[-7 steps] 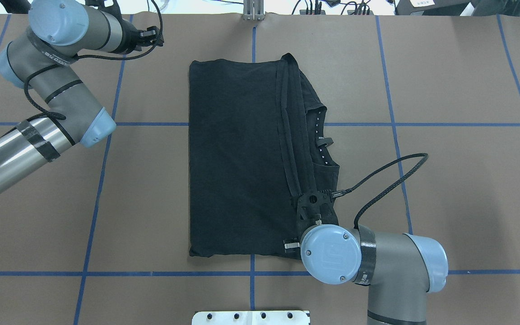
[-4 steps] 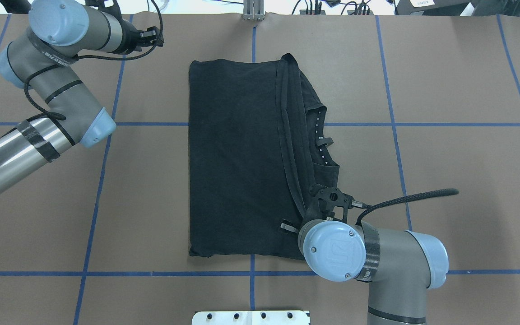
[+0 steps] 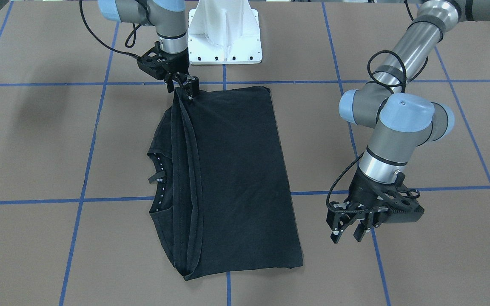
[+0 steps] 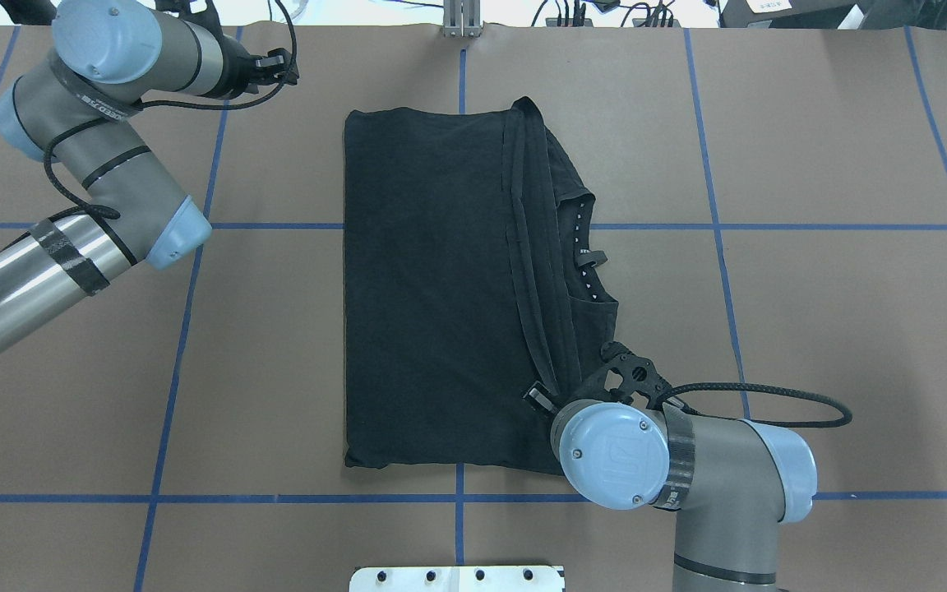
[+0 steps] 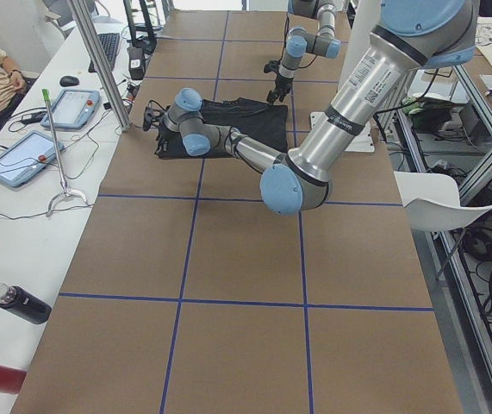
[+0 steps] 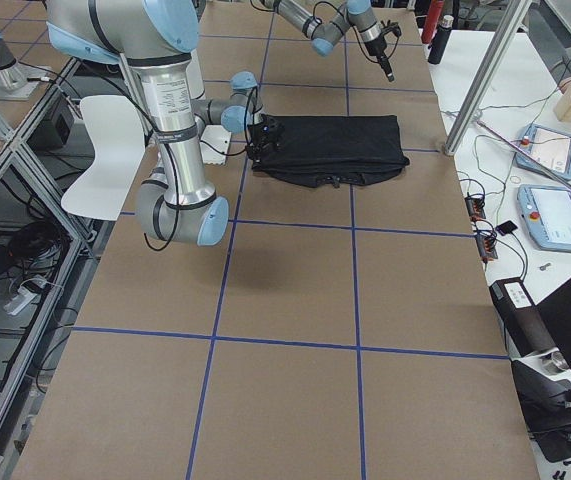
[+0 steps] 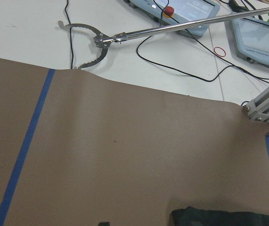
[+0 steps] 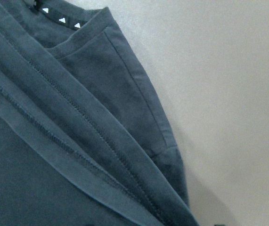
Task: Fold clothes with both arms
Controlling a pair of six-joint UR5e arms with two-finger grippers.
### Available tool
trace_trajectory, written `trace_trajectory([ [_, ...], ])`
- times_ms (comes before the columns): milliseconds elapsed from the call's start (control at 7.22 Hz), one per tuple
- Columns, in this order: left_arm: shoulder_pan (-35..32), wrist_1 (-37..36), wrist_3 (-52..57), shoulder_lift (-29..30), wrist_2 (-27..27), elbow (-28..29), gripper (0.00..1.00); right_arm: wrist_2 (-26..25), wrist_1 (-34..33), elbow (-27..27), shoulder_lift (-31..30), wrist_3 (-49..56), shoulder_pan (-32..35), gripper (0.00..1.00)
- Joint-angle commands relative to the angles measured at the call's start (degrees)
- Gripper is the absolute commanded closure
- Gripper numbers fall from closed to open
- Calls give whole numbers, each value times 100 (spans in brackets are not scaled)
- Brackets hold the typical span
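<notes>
Finding 1. The black T-shirt (image 3: 236, 170) lies flat on the counter (image 3: 398, 276) just in front of the white pedestal (image 3: 223, 38). It is already folded into a long panel, and its long axis runs straight away from the pedestal. The stacked hems (image 3: 189, 170) and the dotted collar (image 3: 158, 170) sit along the side toward the robot's right.

Finding 2. The right claw (image 3: 184, 91) sits on the hem corner nearest the pedestal, fingers open either side of the hem. It is open and does not pinch the cloth.

Finding 3. The left claw (image 3: 347, 233) hangs above bare counter, far from the pedestal and beside the shirt's plain long edge. Its fingers are spread and it holds nothing.

Assessment. The right arm is the nearer one. A crosswise fold likely needs the left claw at the far hem corner, across the shirt's width.
</notes>
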State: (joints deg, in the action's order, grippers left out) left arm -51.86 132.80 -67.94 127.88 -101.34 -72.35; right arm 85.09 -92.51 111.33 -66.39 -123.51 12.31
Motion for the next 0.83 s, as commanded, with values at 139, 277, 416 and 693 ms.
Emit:
trace_trajectory([
  [139, 0, -9, -9, 0, 0, -94, 35, -1, 127, -198, 21, -59, 52, 12],
  [277, 0, -9, -9, -9, 0, -121, 35, 7, 302, -390, 3, -59, 70, 13],
  [416, -9, -9, -9, -9, 0, -121, 35, 7, 426, -488, 21, -77, 70, 14],
  [693, -9, -9, 0, -9, 0, -121, 35, 7, 480, -472, 47, -103, 79, 42],
])
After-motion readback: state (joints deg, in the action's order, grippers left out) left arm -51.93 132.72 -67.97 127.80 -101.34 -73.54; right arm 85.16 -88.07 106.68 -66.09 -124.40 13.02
